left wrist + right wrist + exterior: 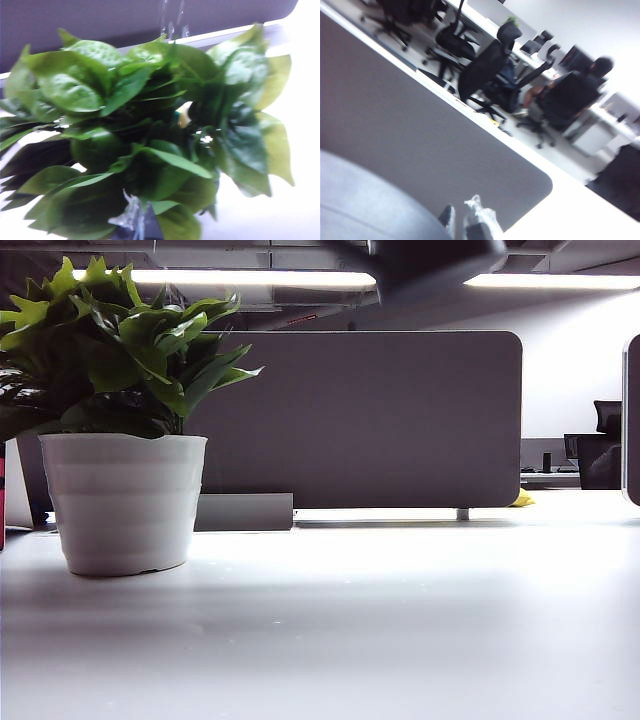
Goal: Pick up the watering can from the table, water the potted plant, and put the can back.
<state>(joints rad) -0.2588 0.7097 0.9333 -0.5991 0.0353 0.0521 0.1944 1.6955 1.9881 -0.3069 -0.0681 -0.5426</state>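
The exterior view shows the bushy green potted plant in its white ribbed pot [124, 502] standing far left on the smooth white table [400, 620] before an upright grey partition panel [370, 420]; a blurred dark shape hangs at the top edge.

The left wrist view has the left gripper [134, 222] just above the leaves; its fingers are fully closed.

The right wrist view shows the right gripper [468, 220] closed, with a rounded matte grey body, apparently the watering can [365, 205], beside it; whether it is gripped is unclear.

Glossy green leaves [150, 130], ribbed white pot [122, 502] — smooth white table [400, 620]

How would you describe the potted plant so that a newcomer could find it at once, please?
On the broad white table, look to the left side, in front of the upright grey partition panel. There stands the potted plant. Its bushy bright green leaves over a round white ribbed pot make it the only living-looking thing on the tabletop.
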